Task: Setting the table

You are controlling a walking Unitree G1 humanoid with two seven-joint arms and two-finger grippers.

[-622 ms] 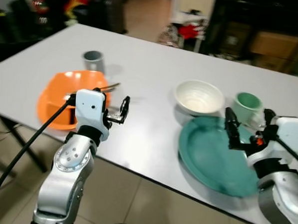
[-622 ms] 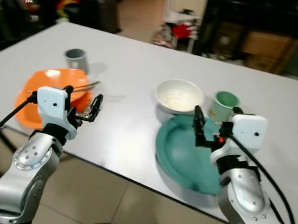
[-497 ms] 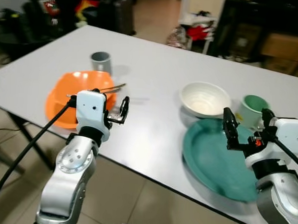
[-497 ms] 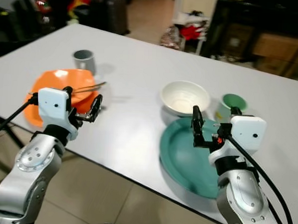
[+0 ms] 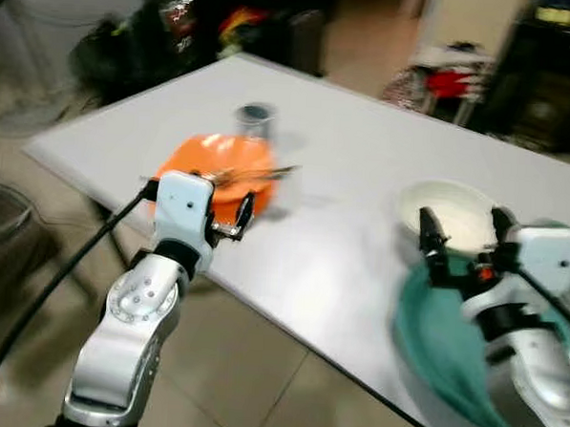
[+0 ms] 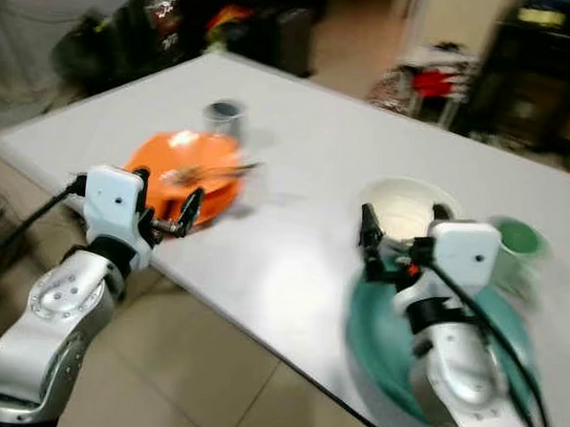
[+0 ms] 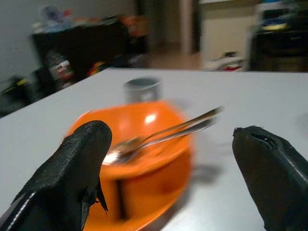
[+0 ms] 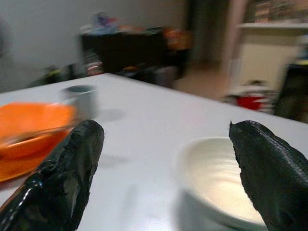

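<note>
An orange bowl (image 5: 211, 162) sits at the table's left front with a metal spoon (image 7: 166, 135) lying across its rim, and a grey cup (image 5: 255, 119) stands just behind it. My left gripper (image 5: 237, 219) hovers open right in front of the bowl. To the right are a white bowl (image 6: 405, 205), a green cup (image 6: 520, 240) and a large teal plate (image 6: 379, 343). My right gripper (image 5: 460, 244) is open above the teal plate's left part, in front of the white bowl. The views are blurred.
The white table (image 5: 363, 179) runs away to the right, its front edge (image 5: 289, 324) over a tiled floor. Dark clutter and bags (image 5: 180, 26) lie beyond the table's far left corner, and dark furniture (image 5: 551, 55) stands at the back right.
The whole picture has shifted right and blurred, so the camera has turned left. Both grippers have moved left relative to the bowls and plate.
</note>
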